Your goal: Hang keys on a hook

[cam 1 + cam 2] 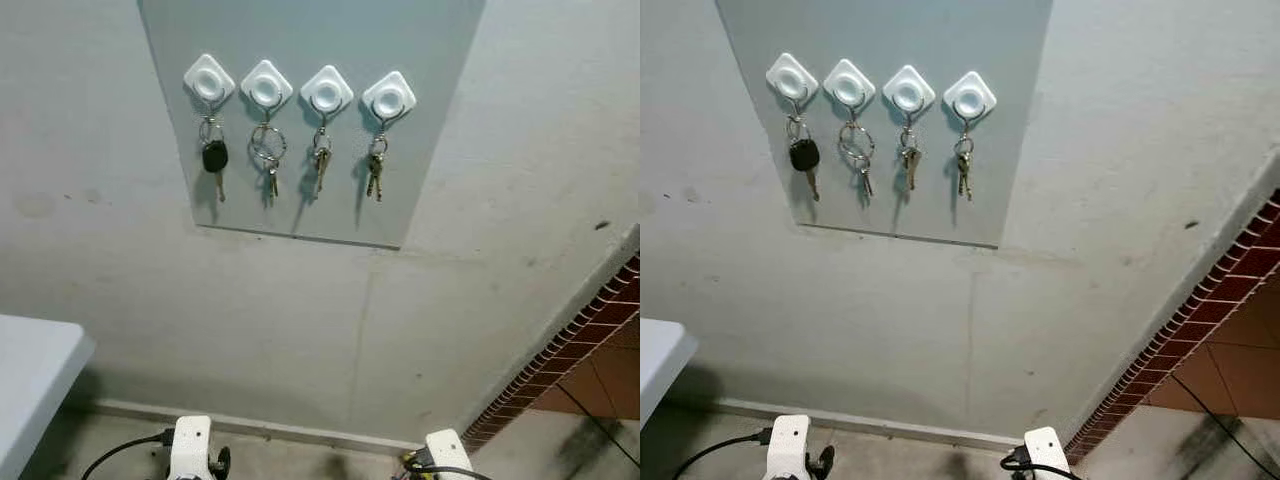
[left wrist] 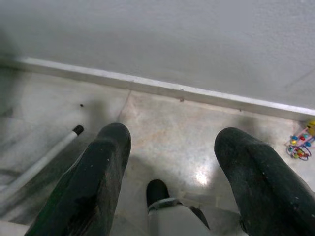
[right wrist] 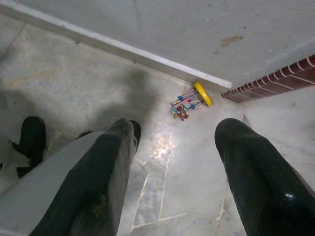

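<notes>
Four white diamond-shaped hooks are fixed in a row on a grey wall panel [image 1: 310, 200], high above and ahead of both grippers. Each hook carries a key set:

1. First hook [image 1: 209, 79], on the left gripper's side: a key set with a black fob [image 1: 214, 157].
2. Second hook [image 1: 266, 86]: a large ring with small keys [image 1: 268, 150].
3. Third hook [image 1: 327, 91]: a brass-coloured key set [image 1: 320, 162].
4. Fourth hook [image 1: 389, 97], nearest the right gripper's side: a key set [image 1: 375, 172] hanging straight down.

All four key sets hang free against the panel, well apart from both grippers.

The left gripper [image 2: 172, 167] points down toward the stone floor [image 2: 162, 128]. Its two black fingers [image 2: 93, 182] stand wide apart, with nothing between them. Below it is a person's foot [image 2: 160, 196]. A white table leg with a black foot stands on the floor to one side, and the white skirting board [image 2: 147, 86] runs along the wall base beyond.

The right gripper [image 3: 172, 162] also points down, fingers [image 3: 256, 182] spread wide and empty. Beyond its fingertips a small bead-maze toy with a yellow wheel [image 3: 192, 102] lies on the floor at the wall base, just beside the start of a red brick wall [image 3: 275, 81].

A white counter [image 1: 30, 370] edge stands outboard of the left gripper.
</notes>
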You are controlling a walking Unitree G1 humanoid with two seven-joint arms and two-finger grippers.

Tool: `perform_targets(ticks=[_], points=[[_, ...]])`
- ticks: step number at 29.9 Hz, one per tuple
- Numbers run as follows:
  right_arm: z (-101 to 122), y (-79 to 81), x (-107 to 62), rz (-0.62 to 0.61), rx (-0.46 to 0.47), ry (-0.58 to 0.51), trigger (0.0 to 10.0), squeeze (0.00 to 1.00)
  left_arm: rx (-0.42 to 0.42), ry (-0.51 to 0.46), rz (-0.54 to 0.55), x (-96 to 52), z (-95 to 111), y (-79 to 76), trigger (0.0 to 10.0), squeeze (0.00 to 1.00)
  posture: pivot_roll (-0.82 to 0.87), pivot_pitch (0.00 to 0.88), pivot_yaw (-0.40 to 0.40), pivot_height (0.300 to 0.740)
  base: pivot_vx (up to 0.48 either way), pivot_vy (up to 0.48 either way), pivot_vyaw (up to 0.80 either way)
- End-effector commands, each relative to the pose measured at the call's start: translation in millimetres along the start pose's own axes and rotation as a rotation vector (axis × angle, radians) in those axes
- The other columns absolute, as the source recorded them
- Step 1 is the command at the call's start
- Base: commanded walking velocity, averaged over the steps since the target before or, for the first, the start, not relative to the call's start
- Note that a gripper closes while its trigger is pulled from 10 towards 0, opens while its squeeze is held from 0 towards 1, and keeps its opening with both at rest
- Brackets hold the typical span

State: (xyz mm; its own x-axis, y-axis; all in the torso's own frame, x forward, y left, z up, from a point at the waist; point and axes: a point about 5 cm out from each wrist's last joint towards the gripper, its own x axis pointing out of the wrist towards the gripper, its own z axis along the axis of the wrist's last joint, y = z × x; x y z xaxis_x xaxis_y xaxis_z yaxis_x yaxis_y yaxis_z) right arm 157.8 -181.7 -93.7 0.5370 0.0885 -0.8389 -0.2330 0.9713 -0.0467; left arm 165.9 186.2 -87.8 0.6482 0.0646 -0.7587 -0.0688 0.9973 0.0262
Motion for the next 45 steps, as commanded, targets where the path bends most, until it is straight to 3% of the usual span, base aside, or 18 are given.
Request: perform_targets(ticks=[1,11,40,45], points=[[1.4,-6.4,-0.7,-0.020,0.007,-0.006,10.0,0.00,-0.002,-0.004,-0.019,0.3,0.4,-4.8,10.0,0.00,-0.10,0.000,-0.018,0.728,0.000,-0.480,0.00],[1.3,-6.5,-0.8,-0.021,0.012,-0.008,10.0,0.00,-0.002,-0.004,-0.018,0.2,0.4,-4.3,10.0,0.00,-0.10,0.000,-0.018,0.728,0.000,-0.480,0.00],[-1.2,-6.3,-0.8,-0.030,0.036,0.012,10.0,0.00,-0.053,-0.011,-0.010,0.5,1.7,-2.6,10.0,0.00,-0.10,0.000,-0.015,0.728,0.000,0.000,0.00],[-1.1,-6.1,-0.6,-0.030,0.042,0.014,10.0,0.00,-0.063,-0.005,-0.010,0.6,1.4,-3.1,10.0,0.00,-0.10,0.000,-0.015,0.728,0.000,0.442,0.00]])
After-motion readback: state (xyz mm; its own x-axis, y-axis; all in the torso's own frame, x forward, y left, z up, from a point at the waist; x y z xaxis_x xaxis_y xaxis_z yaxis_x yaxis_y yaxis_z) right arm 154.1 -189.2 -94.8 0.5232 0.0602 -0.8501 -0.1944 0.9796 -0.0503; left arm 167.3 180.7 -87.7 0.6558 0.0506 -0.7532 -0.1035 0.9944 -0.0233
